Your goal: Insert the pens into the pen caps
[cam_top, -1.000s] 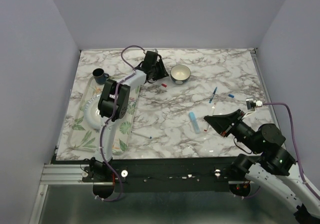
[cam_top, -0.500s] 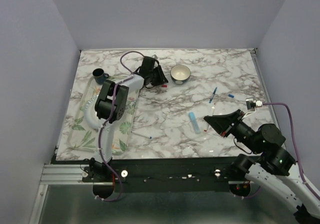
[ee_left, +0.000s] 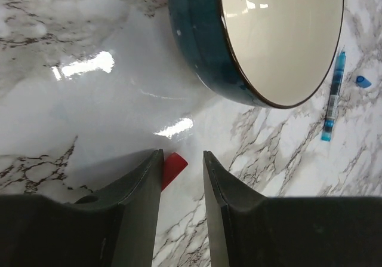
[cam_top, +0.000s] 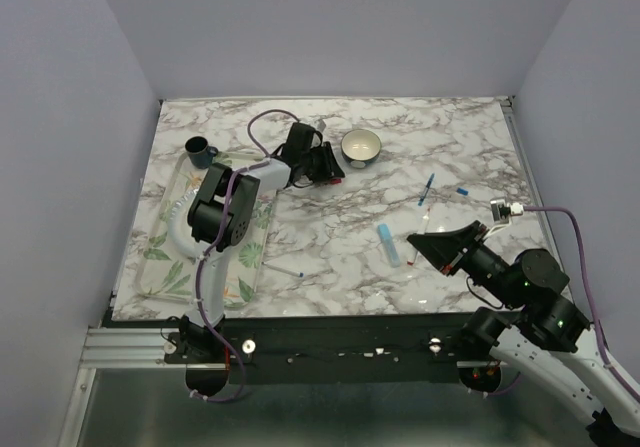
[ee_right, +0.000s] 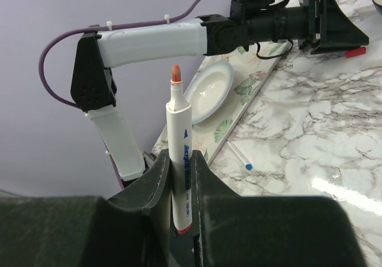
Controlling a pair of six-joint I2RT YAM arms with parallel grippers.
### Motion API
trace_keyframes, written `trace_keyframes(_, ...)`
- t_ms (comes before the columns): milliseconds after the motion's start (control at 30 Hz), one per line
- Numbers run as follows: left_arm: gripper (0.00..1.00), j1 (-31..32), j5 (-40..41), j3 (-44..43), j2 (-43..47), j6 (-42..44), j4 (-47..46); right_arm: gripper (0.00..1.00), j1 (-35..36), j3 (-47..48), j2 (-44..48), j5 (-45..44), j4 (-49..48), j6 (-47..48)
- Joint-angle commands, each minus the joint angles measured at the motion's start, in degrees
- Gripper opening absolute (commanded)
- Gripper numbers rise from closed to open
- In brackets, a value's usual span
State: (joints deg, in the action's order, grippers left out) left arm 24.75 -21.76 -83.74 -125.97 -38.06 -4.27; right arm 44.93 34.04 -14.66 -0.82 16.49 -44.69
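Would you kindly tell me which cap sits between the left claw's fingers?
The red cap, lying on the table between the open left claw's fingers; the blue cap lies apart, past the bowl beside a blue pen.

Left tool [ee_left: 181,159] parted (reaching far, low); right tool [ee_right: 181,168] clamped.

Glossy marble-look table [ee_left: 89,88]; glazed bowl [ee_left: 280,34]; matt black fingers [ee_left: 137,207]; smooth plastic red cap [ee_left: 173,165].

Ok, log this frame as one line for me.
left gripper: open, red cap between fingers, beside bowl | right gripper: shut on pen, upright | pen not yet capped
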Motion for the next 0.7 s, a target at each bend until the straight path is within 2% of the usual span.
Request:
trace_keyframes(0, 0.42, 2.84, 0.75, 1.57, 1.34, 6.41, 7.69, 0.01, 0.07, -0.56, 0.51, 0.56, 1.0, -0.84)
trace_keyframes(100, 0.42, 4.42, -0.56, 1.48, 2.05, 9.58, 9.11, 0.01, 0.16, -0.82, 0.24, 0.38, 1.0, -1.02)
trace_keyframes(333, 0.42, 7.23, -10.05, 1.92, 2.31, 13.63, 8.05, 0.01, 0.25, -1.26, 0.15, -0.06, 1.17, -1.37)
trace_keyframes(667, 0.47, 9.35, -19.54, 9.74, 5.64, 15.74, 1.82, 0.01, 0.16, -1.52, 1.38, -1.55, 3.2, -2.25)
